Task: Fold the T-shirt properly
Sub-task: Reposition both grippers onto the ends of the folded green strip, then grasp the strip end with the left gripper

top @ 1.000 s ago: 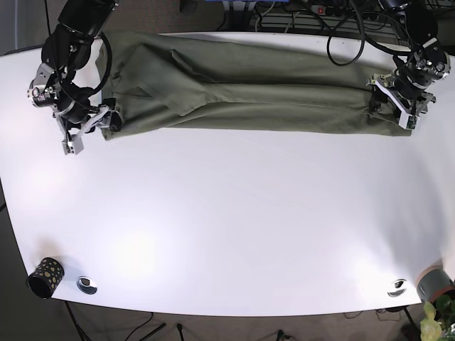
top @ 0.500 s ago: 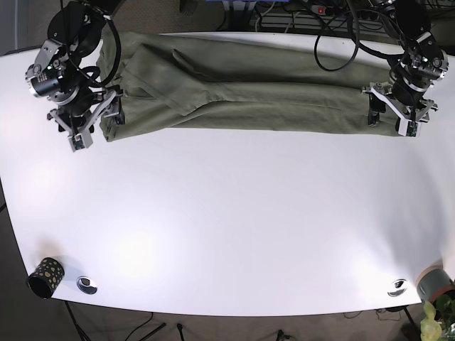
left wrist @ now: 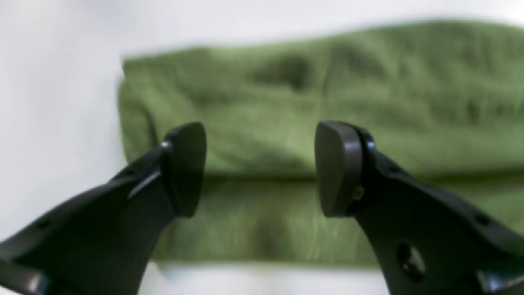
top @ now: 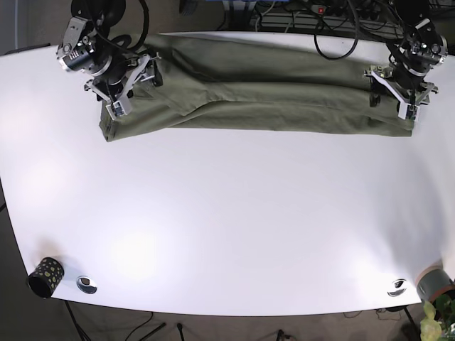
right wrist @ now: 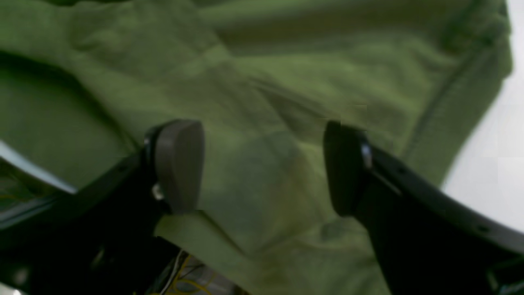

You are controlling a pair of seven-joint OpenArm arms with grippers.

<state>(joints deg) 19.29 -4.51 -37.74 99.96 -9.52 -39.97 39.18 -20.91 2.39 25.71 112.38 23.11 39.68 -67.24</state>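
Note:
The olive-green T-shirt (top: 263, 96) lies folded into a long band across the far part of the white table (top: 227, 213). In the base view my right gripper (top: 135, 91) hovers over the shirt's left end, open. My left gripper (top: 393, 105) sits open over the shirt's right end, near the table's far right edge. The left wrist view shows the left gripper (left wrist: 262, 168) with its jaws spread above a layered edge of the T-shirt (left wrist: 286, 90). In the right wrist view the right gripper (right wrist: 262, 166) is spread wide above wrinkled T-shirt (right wrist: 286, 82) fabric. Nothing is held.
A black spotted cup (top: 45, 277) and a metal ring (top: 87, 285) sit at the near left corner. A second metal ring (top: 397, 287) and a grey pot (top: 435, 283) with a plant are at the near right. Cables (top: 306, 11) hang behind the table.
The right arm has moved from beside the shirt's left end toward the back and right, over the fabric. The left arm shifted slightly toward the back. Both grippers stayed open.

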